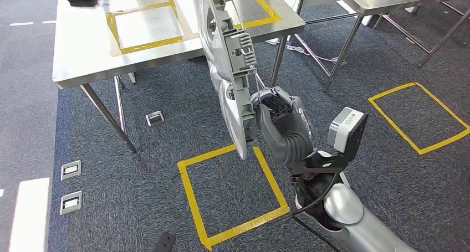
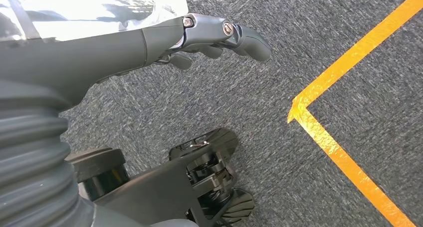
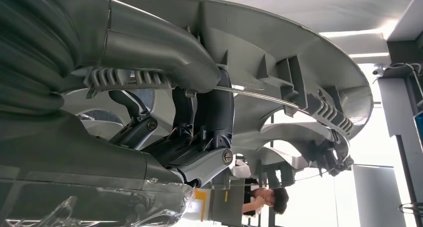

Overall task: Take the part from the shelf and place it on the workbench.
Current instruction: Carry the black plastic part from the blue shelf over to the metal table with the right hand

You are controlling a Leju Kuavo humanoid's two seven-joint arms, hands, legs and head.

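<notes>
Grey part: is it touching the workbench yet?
Apart. In the head view the grey part stands upright in the right hand, out in front of the workbench, over carpet.

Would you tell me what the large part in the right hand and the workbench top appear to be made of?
The part, held by the right hand, looks like moulded grey plastic, matte, with thin ribs and clips. The workbench top looks like brushed stainless steel, pale with a soft sheen, on thin metal legs.
</notes>
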